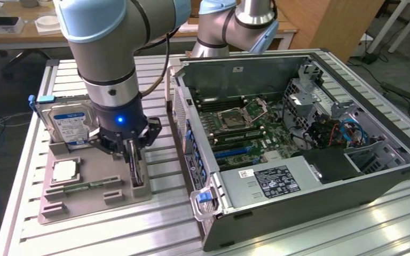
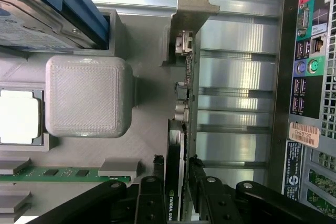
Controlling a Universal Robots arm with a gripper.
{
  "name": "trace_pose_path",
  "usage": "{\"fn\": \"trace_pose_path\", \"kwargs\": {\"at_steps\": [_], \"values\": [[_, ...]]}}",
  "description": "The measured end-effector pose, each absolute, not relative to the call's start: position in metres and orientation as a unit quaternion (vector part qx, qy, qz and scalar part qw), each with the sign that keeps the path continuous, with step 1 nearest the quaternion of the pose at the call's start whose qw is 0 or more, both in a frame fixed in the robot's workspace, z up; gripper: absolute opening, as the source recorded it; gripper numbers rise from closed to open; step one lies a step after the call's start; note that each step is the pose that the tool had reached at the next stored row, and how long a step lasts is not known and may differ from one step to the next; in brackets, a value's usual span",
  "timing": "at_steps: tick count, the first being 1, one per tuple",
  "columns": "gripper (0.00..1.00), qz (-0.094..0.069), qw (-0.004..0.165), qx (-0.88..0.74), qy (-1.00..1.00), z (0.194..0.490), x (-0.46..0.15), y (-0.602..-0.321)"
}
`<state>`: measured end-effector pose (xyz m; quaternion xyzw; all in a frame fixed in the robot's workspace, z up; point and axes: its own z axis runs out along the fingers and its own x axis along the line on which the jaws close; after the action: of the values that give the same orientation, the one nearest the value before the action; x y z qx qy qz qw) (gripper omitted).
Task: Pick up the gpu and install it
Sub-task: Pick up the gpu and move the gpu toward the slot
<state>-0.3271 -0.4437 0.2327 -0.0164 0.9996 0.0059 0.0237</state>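
Observation:
The gpu (image 1: 136,172) is a thin dark card standing on its edge in a slot of the grey holder tray (image 1: 91,200), at the tray's side nearest the computer. My gripper (image 1: 132,154) comes straight down over it. In the wrist view the gpu (image 2: 185,85) runs edge-on away from the camera to its silvery end bracket (image 2: 193,3). The gripper (image 2: 176,162) has one black finger (image 2: 158,167) on each side of the card, pressed against its faces. The card still rests in the tray.
A silver hard drive (image 1: 66,124) with a blue label stands at the tray's far end. A processor chip (image 1: 64,170) and a green memory stick (image 1: 84,187) lie in the tray. The open computer case (image 1: 376,160) with its motherboard (image 1: 241,133) lies at the exterior view's right.

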Motion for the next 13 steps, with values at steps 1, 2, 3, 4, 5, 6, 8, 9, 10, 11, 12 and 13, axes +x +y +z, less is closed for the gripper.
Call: {"fn": "trace_pose_path", "kwargs": {"at_steps": [1, 2, 3, 4, 5, 6, 8, 9, 10, 11, 12, 13], "values": [[0.33, 0.006, 0.024, -0.016, 1.0, 0.2324, -0.3271, -0.443], [0.33, 0.006, 0.024, -0.016, 1.0, 0.2322, -0.3271, -0.4423], [0.33, 0.006, 0.024, -0.016, 1.0, 0.2319, -0.3271, -0.4416], [0.33, 0.006, 0.024, -0.016, 1.0, 0.2312, -0.3271, -0.4412], [0.33, 0.006, 0.024, -0.017, 1.0, 0.2304, -0.327, -0.4411], [0.33, 0.006, 0.024, -0.017, 1.0, 0.2295, -0.327, -0.441], [0.33, 0.006, 0.024, -0.016, 1.0, 0.229, -0.3272, -0.4409], [0.33, 0.006, 0.024, -0.016, 1.0, 0.229, -0.3272, -0.4409], [0.33, 0.006, 0.024, -0.016, 1.0, 0.229, -0.3272, -0.4408], [0.33, 0.006, 0.024, -0.016, 1.0, 0.2289, -0.3271, -0.4408], [0.33, 0.006, 0.024, -0.016, 1.0, 0.2289, -0.3271, -0.4408], [0.33, 0.006, 0.024, -0.016, 1.0, 0.2288, -0.3272, -0.4403]]}}
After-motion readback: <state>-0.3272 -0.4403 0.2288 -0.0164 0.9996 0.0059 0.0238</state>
